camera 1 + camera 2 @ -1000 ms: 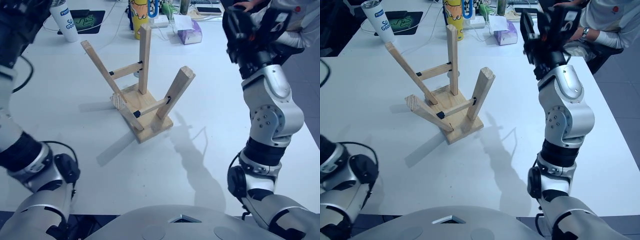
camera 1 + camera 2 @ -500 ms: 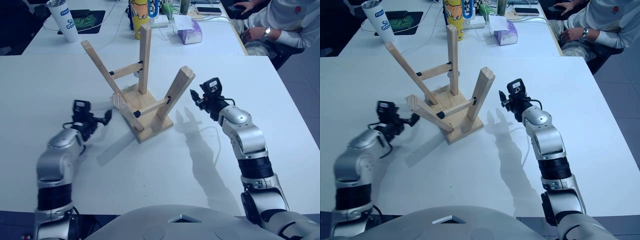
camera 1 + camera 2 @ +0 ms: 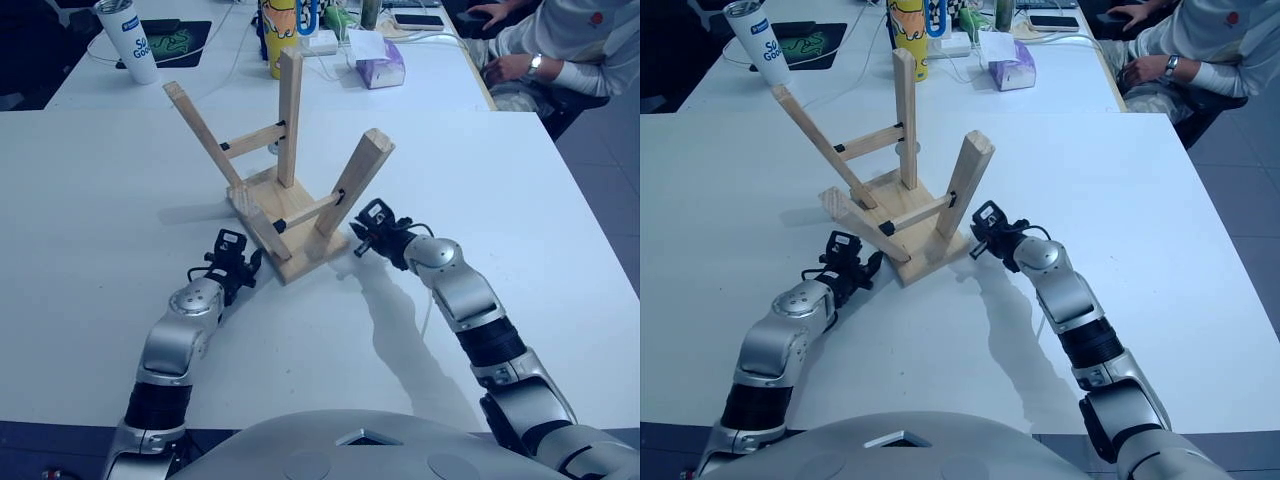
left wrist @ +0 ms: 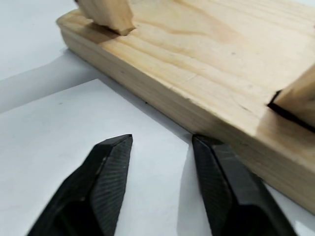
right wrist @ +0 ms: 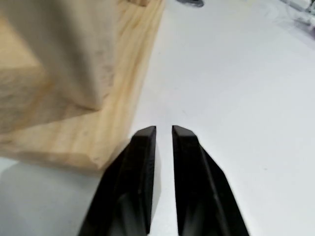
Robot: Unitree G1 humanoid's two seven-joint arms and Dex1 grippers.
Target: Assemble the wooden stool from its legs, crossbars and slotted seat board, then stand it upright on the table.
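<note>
Stool stands inverted mid-frame, seat board flat on table; left gripper, fingers parted, lies just beside its lower-left edge; right gripper, nearly closed and empty, just beside its right corner; board lies between them.

The stool stands upside down mid-table, its seat board flat on the surface and legs up. The left gripper lies just beside the board's near-left edge, the right gripper just beside its right corner. Behind, a tumbler stands to the left and a tissue box to the right
</note>
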